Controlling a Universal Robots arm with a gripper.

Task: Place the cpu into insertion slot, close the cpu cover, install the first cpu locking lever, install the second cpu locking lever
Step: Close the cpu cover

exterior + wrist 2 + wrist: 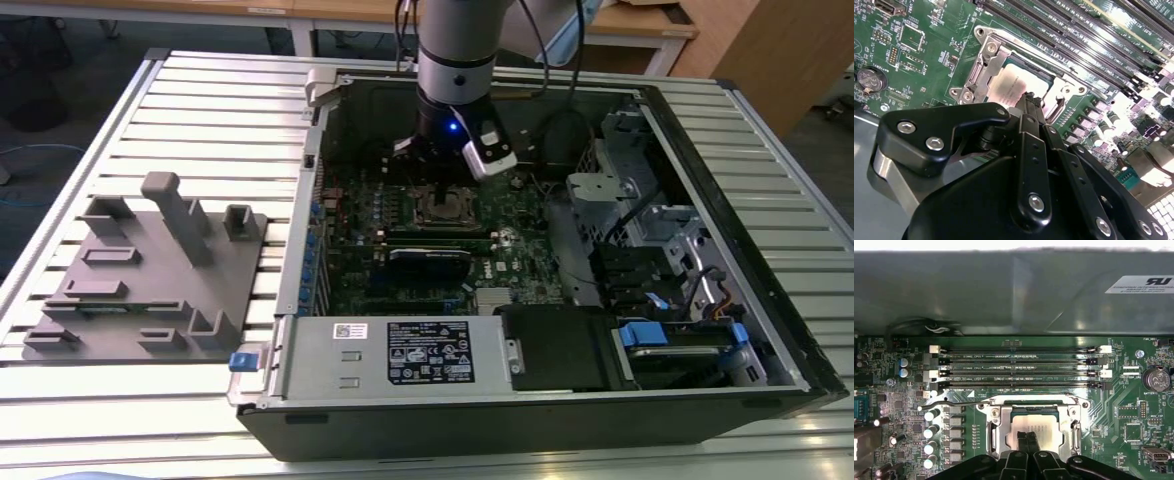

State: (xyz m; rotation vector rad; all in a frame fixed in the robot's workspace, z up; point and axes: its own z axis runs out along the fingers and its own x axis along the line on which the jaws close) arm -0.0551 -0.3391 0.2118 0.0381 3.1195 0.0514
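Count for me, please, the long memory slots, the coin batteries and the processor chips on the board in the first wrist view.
Memory slots: 4
Coin battery: 1
Processor chip: 1
Total: 6

The cpu, a small flat square with a dull silver-tan top, lies level inside the insertion slot, a square socket on the green board. The cpu cover, a thin silvery frame, lies flat around it, and the chip shows through its window.
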